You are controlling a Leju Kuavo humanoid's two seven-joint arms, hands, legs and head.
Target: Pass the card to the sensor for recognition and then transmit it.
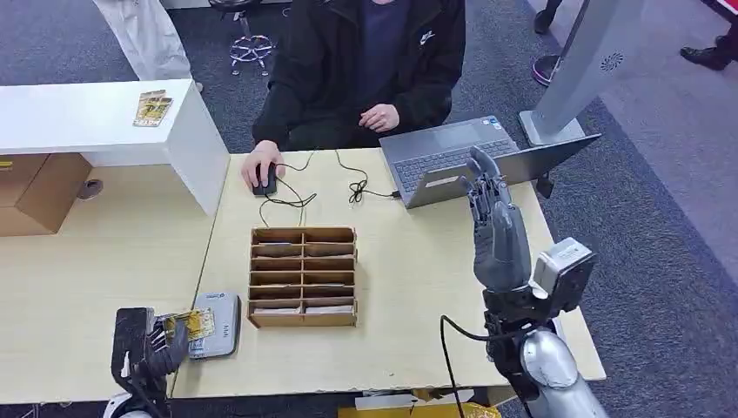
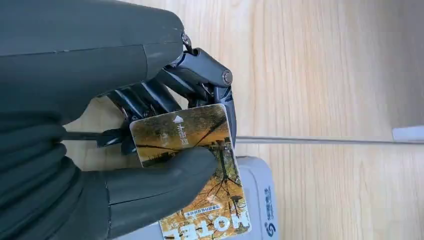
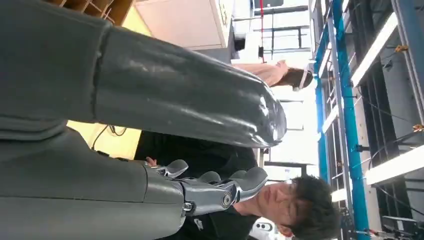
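The card [image 2: 192,170] is pinched between thumb and fingers of the left hand [image 1: 161,344], over the grey sensor [image 1: 219,324] at seven o'clock of the table [image 1: 409,261]. The right hand [image 1: 496,226] is raised at three o'clock, fingers extended, nothing held.

- Sensor [image 1: 218,324] on table [image 1: 409,287], near front edge; compartment rack [image 1: 303,277] just right of it.
- Laptop [image 1: 461,161] at far right; mouse [image 1: 265,179] far left, behind rack.
- Left hand [image 1: 161,344] holds card [image 1: 198,324] over sensor.
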